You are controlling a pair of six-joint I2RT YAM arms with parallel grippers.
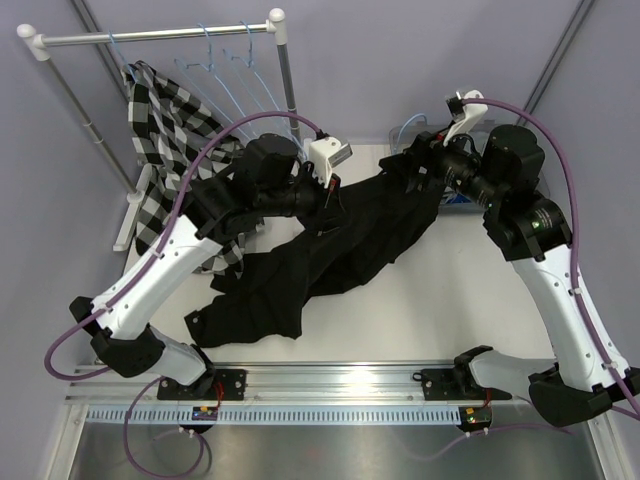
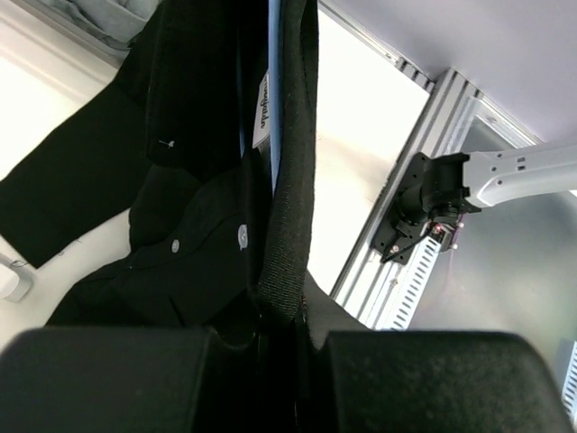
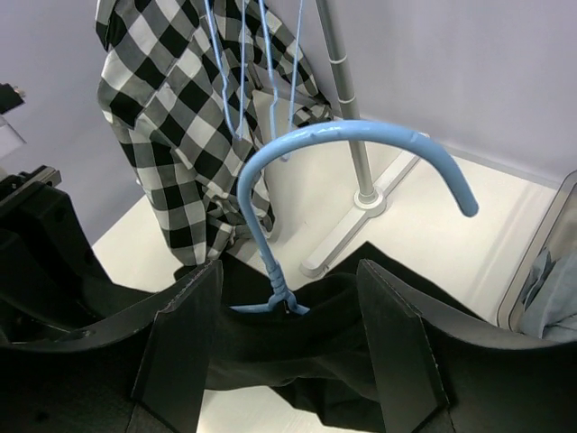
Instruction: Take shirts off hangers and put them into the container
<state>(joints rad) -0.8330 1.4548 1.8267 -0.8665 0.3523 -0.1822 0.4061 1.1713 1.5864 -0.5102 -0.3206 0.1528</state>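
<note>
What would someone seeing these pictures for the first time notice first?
A black shirt sprawls across the table, its collar pinched in the left pincer. The hook of a blue hanger stands inside the open right pincer. At back left, a checked shirt hangs from the rail.

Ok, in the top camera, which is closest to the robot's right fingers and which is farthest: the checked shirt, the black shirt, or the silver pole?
1. black shirt, touching the right fingers.
2. silver pole, up and to the left.
3. checked shirt, hanging far left.
</note>
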